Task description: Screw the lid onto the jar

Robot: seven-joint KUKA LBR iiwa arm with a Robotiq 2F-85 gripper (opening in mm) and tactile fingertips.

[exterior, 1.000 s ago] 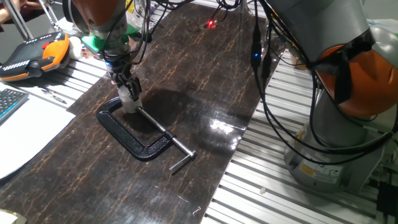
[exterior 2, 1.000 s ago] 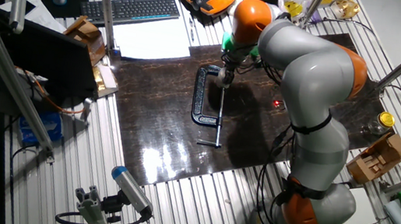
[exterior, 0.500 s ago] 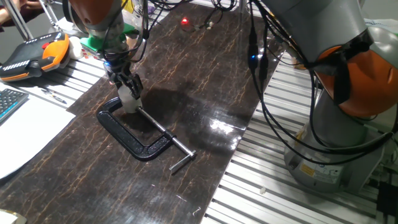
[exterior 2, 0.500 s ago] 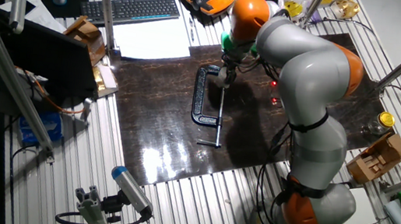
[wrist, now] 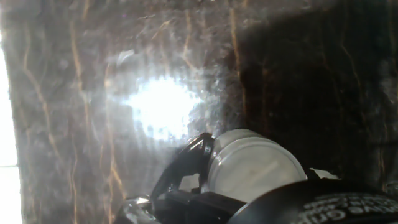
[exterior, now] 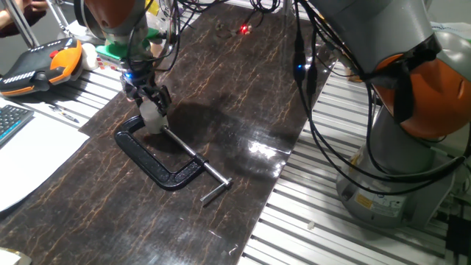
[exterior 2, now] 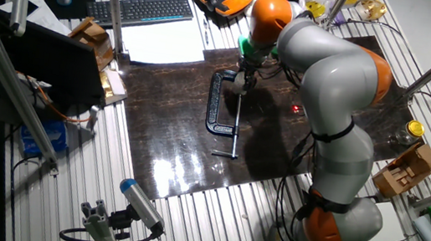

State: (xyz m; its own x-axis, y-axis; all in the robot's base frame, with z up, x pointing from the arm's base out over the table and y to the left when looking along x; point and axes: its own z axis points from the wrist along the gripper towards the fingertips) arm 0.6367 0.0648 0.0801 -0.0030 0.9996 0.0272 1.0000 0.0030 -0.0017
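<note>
**White plastic at the claw tips, over the clamp**

Black fingers [exterior: 156, 97] of the claw [exterior: 151, 105] come straight down onto a small whitish jar [exterior: 154, 121], which stands on the dark, brown-veined mat [exterior: 221, 88] covering the table [exterior: 324, 221]. The jar sits just at the jaw end of a black clamp [exterior: 158, 158] that lies flat on the mat, its screw bar pointing away toward the mat's near edge.

The fingers are spread wide on either side of the pale top of the jar. In the hand view a round, pale, ribbed cap, the lid [wrist: 252, 165], fills the lower middle of the picture, with a black finger [wrist: 180, 168] beside its left edge; the other side is hidden behind dark gear at the bottom right. Whether the lid is fully seated on the jar I cannot tell; from the fixed views lid and jar read as one white lump.

From the other fixed view the grey and orange arm [exterior 2: 323, 76] arches over the mat, with the claw [exterior 2: 243, 80] at the top of the clamp [exterior 2: 221, 109]. Beside the mat lie a keyboard [exterior 2: 142, 9], white paper [exterior 2: 163, 45] and an orange-and-black handheld controller [exterior: 40, 66] — all well apart from the jar.
</note>
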